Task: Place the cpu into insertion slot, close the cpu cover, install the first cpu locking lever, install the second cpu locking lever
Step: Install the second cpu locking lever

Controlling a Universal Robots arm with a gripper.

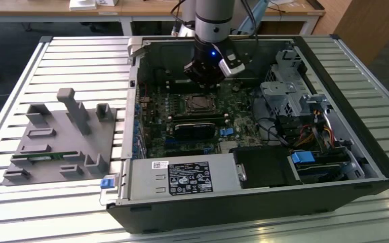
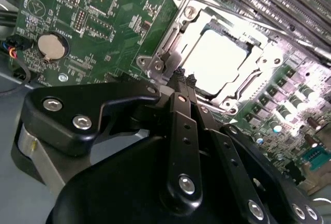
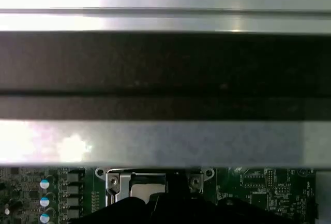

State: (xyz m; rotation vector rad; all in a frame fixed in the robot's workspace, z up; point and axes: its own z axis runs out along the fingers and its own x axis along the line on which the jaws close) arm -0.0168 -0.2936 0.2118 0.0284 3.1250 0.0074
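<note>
Slatted metal desk carries an open computer case. Inside, the hand, fingers pressed together, hovers at the insertion slot, its cpu cover closed over the cpu; grey fixture lies left.

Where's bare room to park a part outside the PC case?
Free: slatted table beyond the grey fixture block, and the slats at the exterior view's right of the case. Crowded: around the insertion slot, under the tool.
</note>
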